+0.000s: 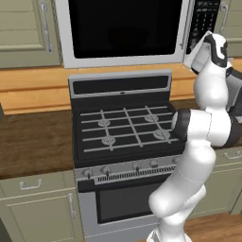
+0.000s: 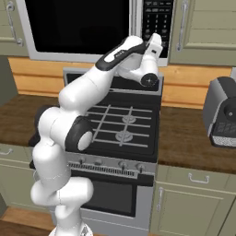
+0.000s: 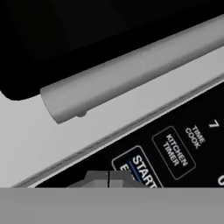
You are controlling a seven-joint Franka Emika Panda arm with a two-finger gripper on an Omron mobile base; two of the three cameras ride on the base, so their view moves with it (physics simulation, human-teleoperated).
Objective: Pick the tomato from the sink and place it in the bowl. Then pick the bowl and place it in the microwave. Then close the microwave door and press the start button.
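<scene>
One microwave door [image 1: 124,28] sits shut, and the gripper [image 3: 108,178] is at the keypad's START button [image 3: 142,170], seemingly touching it. Its two fingertips [image 3: 97,178] meet, pinched together on nothing. Below, four burners show on the stove [image 1: 126,130].

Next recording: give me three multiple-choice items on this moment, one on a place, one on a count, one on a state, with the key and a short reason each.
1. Where is the gripper?
A. over a stove burner
B. at the microwave's keypad, by the START button
C. on the oven handle

2. How many burners does the stove have?
A. two
B. four
C. six

3. How does the microwave door stand?
A. shut
B. wide open
C. taken off

Key:
1 B: the hand view shows the finger tips just below the START label.
2 B: four round burners sit under the grates in the left base view.
3 A: the dark glass lies flush in its frame, handle beside the keypad.
</scene>
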